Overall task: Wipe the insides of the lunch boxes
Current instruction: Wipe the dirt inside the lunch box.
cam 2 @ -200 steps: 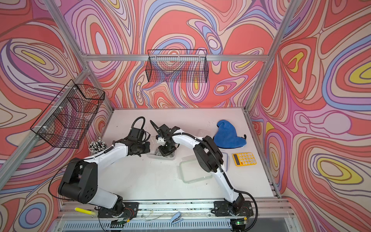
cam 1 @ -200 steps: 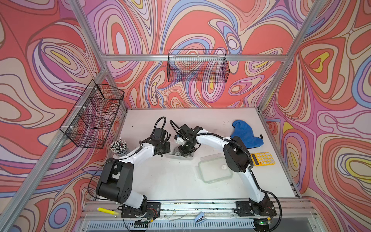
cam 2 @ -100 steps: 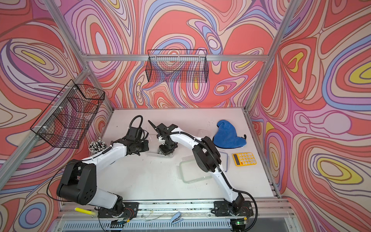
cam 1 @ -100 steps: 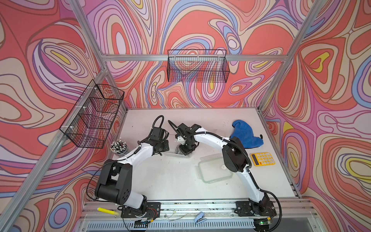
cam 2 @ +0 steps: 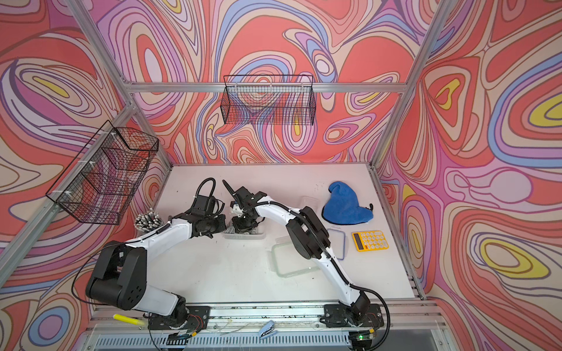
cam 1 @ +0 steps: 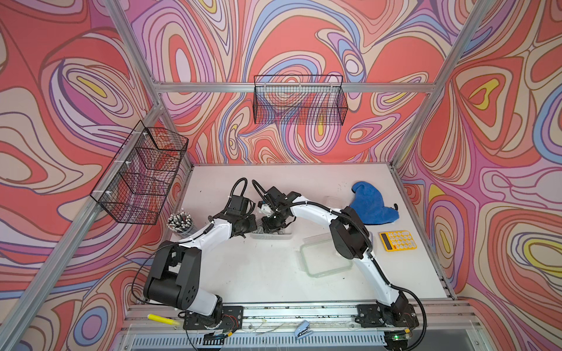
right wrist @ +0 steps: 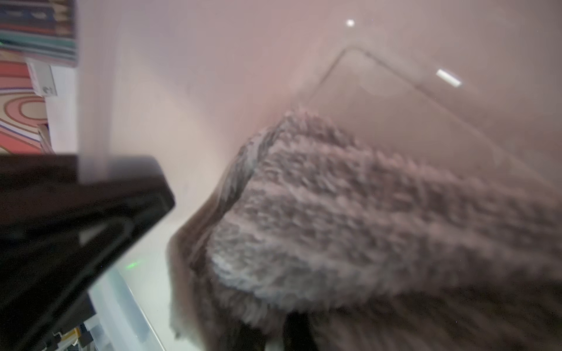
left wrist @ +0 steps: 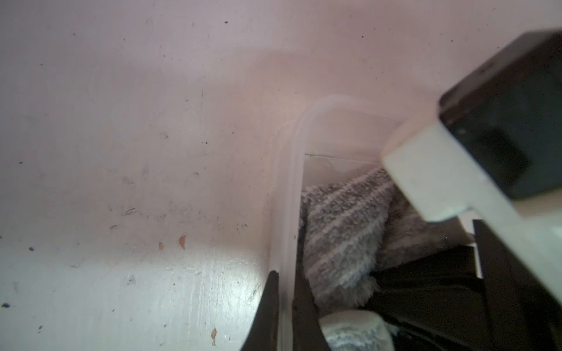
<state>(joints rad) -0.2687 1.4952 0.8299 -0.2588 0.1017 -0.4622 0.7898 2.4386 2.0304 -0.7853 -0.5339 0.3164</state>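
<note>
White surface (cam 1: 258, 273) inside swirly walls, two arms meeting over a lunch box (cam 1: 284, 236).
Left gripper (left wrist: 284, 282) has its jaws pinched tight on the box's clear wall; right gripper (cam 1: 273, 227), jaws closed on a grey cloth (right wrist: 365, 228), is inside it. A second lunch box (cam 1: 334, 201) sits beside the blue cloth (cam 1: 374, 206).

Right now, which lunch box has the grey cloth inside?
The large box in the middle holds the grey cloth; the small box beside the blue cloth holds none.
</note>
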